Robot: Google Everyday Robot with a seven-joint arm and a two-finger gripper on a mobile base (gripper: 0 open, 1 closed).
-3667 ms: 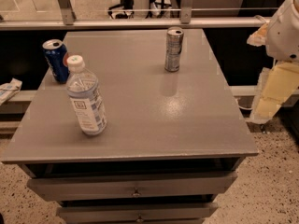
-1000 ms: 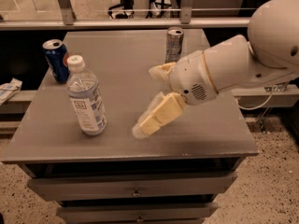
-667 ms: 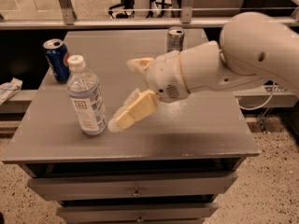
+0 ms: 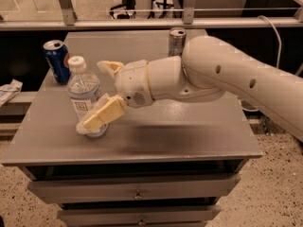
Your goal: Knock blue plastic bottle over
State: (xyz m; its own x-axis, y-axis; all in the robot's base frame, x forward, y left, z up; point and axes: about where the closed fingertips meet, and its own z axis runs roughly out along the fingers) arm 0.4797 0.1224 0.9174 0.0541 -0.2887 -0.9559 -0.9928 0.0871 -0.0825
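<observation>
The gripper (image 4: 92,96) sits over the front left part of the counter (image 4: 184,138), at the end of a thick white arm (image 4: 236,82) that reaches in from the right edge. Its two tan fingers are spread apart: the upper one (image 4: 110,66) points up just to the right of the bottle's shoulder, and the lower one (image 4: 102,115) slants down across the front of the bottle's lower half, seemingly touching it. The blue plastic bottle (image 4: 81,90) stands upright between the left edge and the middle of the counter, nearer the front, its white cap (image 4: 76,63) on top. A dark blue can (image 4: 56,60) stands behind it at the left edge. A slim silver can (image 4: 176,39) stands near the back edge, its lower part hidden by the arm. Drawers (image 4: 137,188) run below the counter top.
</observation>
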